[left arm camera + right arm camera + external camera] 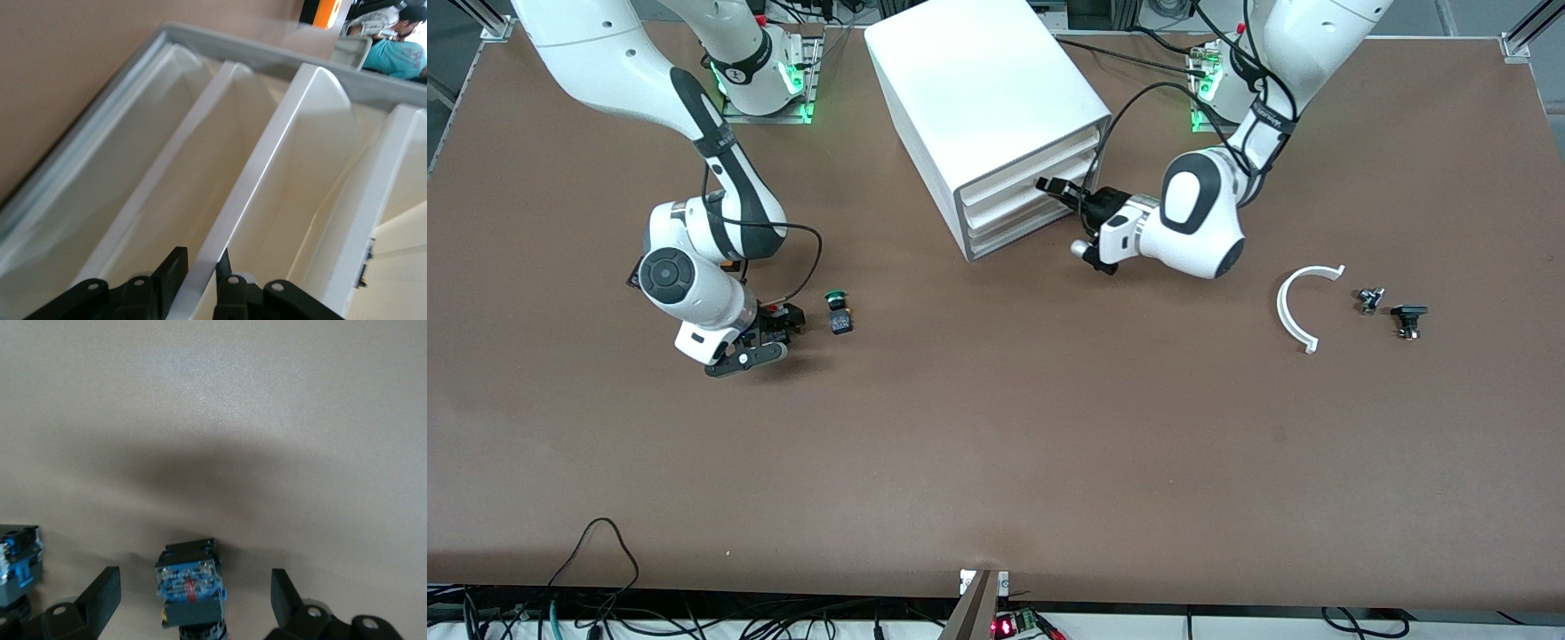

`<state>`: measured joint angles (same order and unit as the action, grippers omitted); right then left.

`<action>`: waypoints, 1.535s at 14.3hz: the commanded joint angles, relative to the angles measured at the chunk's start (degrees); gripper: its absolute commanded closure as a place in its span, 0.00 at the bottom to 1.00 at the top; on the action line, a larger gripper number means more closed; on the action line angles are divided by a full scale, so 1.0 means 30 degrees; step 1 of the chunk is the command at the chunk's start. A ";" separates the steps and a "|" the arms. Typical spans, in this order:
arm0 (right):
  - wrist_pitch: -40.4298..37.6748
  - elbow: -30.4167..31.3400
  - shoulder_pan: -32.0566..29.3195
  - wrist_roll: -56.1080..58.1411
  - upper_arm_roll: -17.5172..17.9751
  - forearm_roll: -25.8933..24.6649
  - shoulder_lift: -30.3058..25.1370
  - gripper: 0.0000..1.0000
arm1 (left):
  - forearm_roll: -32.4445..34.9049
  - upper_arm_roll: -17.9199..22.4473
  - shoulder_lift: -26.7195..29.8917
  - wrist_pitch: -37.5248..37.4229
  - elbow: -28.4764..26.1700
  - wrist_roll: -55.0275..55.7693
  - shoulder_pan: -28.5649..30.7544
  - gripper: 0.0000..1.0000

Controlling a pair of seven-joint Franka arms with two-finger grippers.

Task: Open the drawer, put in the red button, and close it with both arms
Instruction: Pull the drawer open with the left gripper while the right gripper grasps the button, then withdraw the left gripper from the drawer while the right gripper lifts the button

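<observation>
Jaws of the left gripper are narrow, set one on each side of the front lip of a drawer in the white cabinet; the left wrist view shows the two fingertips straddling that cream lip. The drawer appears to sit in the stack with the others alike; how far it stands out cannot be told.

Jaws of the right gripper are wide, low at the surface toward the right arm's end. In the right wrist view the fingers stand apart on either side of the red button, which lies on its side between them, untouched by either finger. In the front view the button's body shows just beside the gripper.

A green-capped button lies close by, nearer to the cabinet's end than the gripper.

Toward the left arm's end lie a white curved strip and two small dark parts, well apart from the cabinet.
</observation>
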<state>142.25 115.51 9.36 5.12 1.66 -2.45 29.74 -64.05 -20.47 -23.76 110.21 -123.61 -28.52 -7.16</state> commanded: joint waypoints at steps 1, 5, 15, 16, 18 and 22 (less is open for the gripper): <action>0.0485 -0.0067 -0.0073 0.0433 0.0061 0.0201 0.0281 0.00 | -0.0301 0.0257 0.0681 0.0206 -0.0196 0.0042 0.1212 1.00; 0.0368 -0.0096 -0.0073 0.0344 0.0061 0.0201 0.0427 0.22 | -0.0272 0.2190 0.0683 0.0467 0.1063 0.0043 0.1946 1.00; -0.0186 -0.0915 -0.0131 0.0492 0.0440 0.0143 -0.0272 0.62 | 0.1687 0.2718 0.4192 0.4448 0.1036 -0.0016 0.3936 0.00; -0.0769 -0.1438 -0.0131 0.0463 0.0587 0.0172 -0.0507 0.62 | 0.1720 0.3126 0.4866 0.4657 0.1065 0.0013 0.4347 0.00; -0.3164 -0.3075 -0.0131 0.0433 0.0821 0.0259 -0.0918 0.62 | 0.1866 0.3363 0.5600 0.5185 0.1065 -0.0016 0.4584 0.00; -0.6600 -0.7146 -0.0102 0.0404 0.2019 0.0260 -0.1213 0.62 | 0.9642 0.5439 0.7184 0.2828 0.2932 0.0071 0.5083 0.00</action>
<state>126.83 100.01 9.33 5.50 5.40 -2.45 26.12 -44.30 -6.53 -5.24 123.78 -117.91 -29.28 7.70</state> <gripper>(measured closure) 0.586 0.000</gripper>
